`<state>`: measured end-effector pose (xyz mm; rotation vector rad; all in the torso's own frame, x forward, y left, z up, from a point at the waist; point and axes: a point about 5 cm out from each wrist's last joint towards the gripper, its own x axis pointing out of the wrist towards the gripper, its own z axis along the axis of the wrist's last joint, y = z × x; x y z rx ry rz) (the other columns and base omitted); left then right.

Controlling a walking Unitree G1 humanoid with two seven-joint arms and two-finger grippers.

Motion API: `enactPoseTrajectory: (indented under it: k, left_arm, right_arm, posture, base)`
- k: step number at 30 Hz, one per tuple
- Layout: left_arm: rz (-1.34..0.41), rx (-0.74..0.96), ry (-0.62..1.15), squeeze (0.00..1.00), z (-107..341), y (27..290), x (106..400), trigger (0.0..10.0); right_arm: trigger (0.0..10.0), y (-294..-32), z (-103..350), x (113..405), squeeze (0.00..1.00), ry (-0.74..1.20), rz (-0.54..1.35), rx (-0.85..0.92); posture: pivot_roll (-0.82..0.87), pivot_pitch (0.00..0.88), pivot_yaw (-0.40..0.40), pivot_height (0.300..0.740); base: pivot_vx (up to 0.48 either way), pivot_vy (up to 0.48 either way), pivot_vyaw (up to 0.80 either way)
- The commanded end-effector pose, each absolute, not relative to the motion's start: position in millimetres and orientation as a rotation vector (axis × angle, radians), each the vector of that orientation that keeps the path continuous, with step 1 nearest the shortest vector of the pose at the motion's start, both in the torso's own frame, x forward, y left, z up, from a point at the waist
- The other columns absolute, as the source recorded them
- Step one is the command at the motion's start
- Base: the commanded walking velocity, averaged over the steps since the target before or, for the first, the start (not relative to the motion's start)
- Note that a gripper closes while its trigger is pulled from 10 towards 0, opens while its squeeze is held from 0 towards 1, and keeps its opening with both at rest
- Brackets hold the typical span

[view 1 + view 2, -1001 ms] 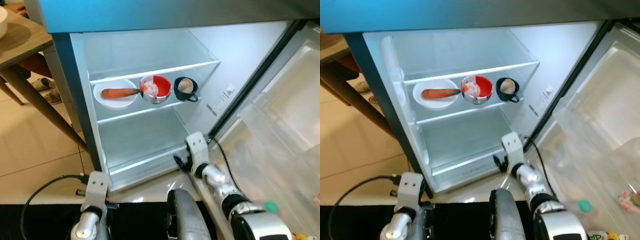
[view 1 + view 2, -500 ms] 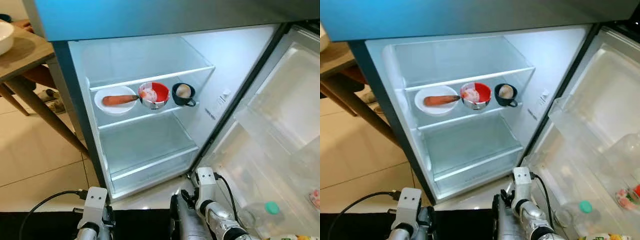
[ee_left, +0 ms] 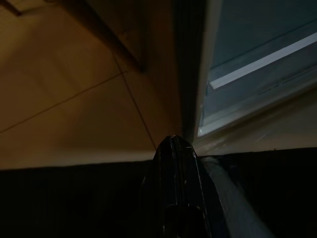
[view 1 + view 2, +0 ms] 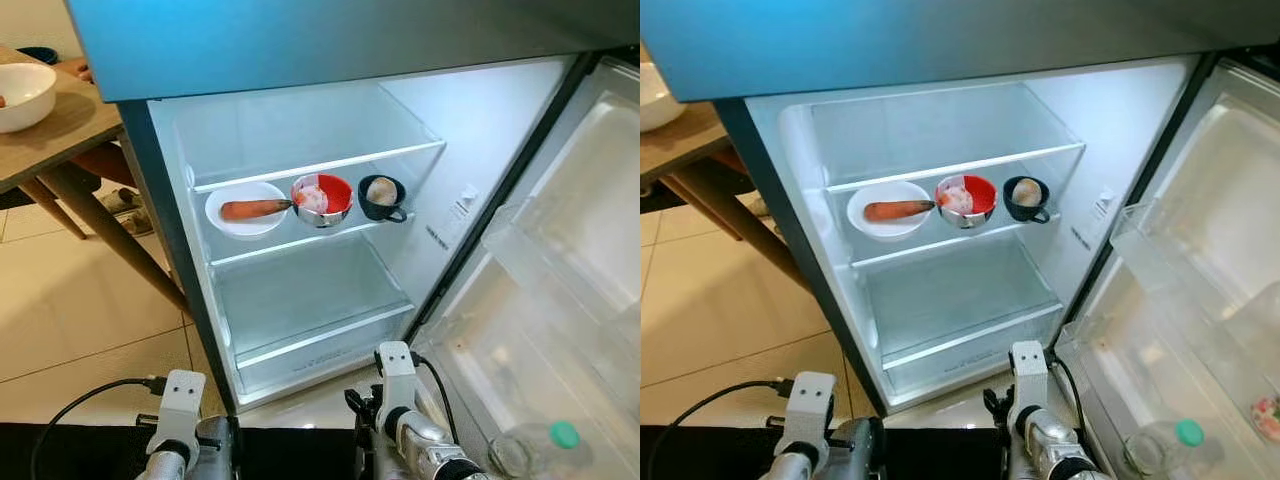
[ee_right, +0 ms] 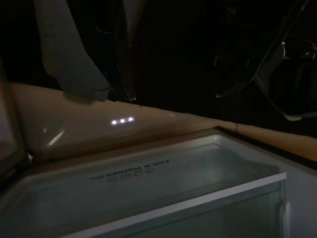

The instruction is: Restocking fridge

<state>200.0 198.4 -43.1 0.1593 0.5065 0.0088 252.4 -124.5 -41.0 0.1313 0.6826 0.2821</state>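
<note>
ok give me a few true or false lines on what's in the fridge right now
1. The white plate holds a carrot. True.
2. The red bowl sits between the plate and the dark mug. True.
3. The fridge door is closed. False: it stands open on the robot's right.
4. The shelf below the dishes is packed with bottles. False: nothing rests on it.
5. A green-capped bottle lies in the door. True.

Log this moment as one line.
fridge: open | middle shelf: white plate with carrot, red bowl, dark cup | left gripper, right arm: low
</note>
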Motion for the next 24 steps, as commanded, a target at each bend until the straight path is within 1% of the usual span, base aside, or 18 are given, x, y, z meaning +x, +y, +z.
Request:
enactPoseTrajectory:
  k: [1,7,11,15,24]
  left_arm:
    - [0.01,0.147,0.526,0.0,-46.3,201.2,194.5,10.0]
    - [0.008,0.138,0.516,0.0,-46.7,199.1,194.0,10.0]
    - [0.011,0.127,0.522,0.0,-48.5,198.3,193.7,10.0]
    - [0.011,0.141,0.546,0.0,-52.5,199.1,190.9,10.0]
    - [-0.004,0.145,0.555,0.0,-55.6,198.4,186.5,10.0]
  right_arm:
    - [10.0,-122.6,-39.9,253.8,0.0,0.68,0.293,0.129]
    - [10.0,-122.3,-37.1,256.5,0.0,0.654,0.294,0.126]
    - [10.0,-123.3,-38.5,253.8,0.0,0.649,0.3,0.117]
    - [10.0,-128.8,-44.3,247.9,0.0,0.679,0.256,0.036]
    - [10.0,-128.2,-46.2,244.7,0.0,0.68,0.25,0.062]
  posture:
    - [0.07,0.122,-0.069,0.601]
    - [0.06,0.122,-0.07,0.601]
    - [0.05,0.116,-0.072,0.616]
    - [0.02,0.109,-0.073,0.621]
    - [0.01,0.1,-0.073,0.621]
  base:
    - [0.0,0.0,0.0]
    - [0.0,0.0,0.0]
    - [0.0,0.0,0.0]
    - [0.0,0.0,0.0]
    - [0.0,0.0,0.0]
